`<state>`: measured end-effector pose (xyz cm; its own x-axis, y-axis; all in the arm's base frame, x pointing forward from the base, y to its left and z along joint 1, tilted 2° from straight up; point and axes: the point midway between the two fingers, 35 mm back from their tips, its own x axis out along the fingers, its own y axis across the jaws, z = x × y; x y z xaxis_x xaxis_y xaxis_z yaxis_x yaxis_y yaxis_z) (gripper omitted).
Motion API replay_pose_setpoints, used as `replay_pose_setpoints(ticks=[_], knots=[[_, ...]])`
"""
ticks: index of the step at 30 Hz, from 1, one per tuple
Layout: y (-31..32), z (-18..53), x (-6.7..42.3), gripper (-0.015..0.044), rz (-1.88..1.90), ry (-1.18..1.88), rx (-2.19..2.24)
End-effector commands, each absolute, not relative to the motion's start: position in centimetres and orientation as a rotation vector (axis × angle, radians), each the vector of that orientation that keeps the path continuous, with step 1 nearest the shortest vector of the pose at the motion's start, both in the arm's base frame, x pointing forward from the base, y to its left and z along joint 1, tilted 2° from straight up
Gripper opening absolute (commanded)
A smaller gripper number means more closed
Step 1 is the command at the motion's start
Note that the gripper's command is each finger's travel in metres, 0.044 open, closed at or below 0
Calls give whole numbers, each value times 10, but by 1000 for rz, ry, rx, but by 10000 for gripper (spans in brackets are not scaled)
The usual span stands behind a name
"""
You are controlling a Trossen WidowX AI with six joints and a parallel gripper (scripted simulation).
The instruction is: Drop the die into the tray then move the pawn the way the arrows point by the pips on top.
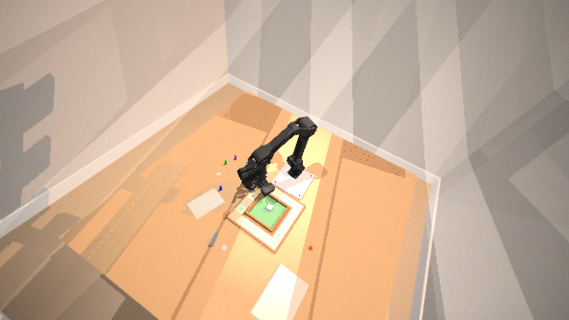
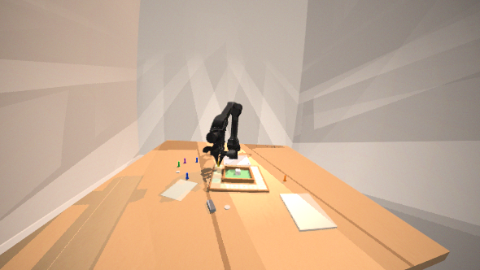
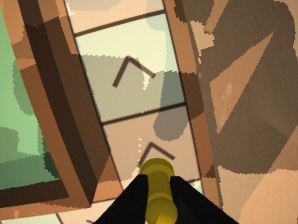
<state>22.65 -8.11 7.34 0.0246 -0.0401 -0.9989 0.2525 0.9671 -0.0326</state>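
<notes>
The pincer (image 3: 160,212) is clenched on the yellow pawn (image 3: 158,192), which is held by its stem between the two dark fingers. The die (image 1: 269,207) is seen at rest on the green floor of the dice tray (image 1: 284,216), to one side of the pincer and apart from it, so the roll is judged complete. The pawn is carried low over the ring of squares on the board (image 1: 288,232); directly below its head an arrow square (image 3: 154,151) is visible, and ahead of the pincer a paler arrow square (image 3: 129,70) follows. Contact between pawn and board cannot be determined. The pip count cannot be read here. Remaining steps are judged to be: setting the pawn on the correct square, releasing it, and withdrawing the arm from the bench (image 2: 366,228).
</notes>
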Motion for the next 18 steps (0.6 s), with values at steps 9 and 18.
replay_pose_setpoints(ticks=[9, 18], knots=[[-81, 59, 228, 0, -221, 1524, 170], [-82, 58, 228, 131, -229, 1525, 169]])
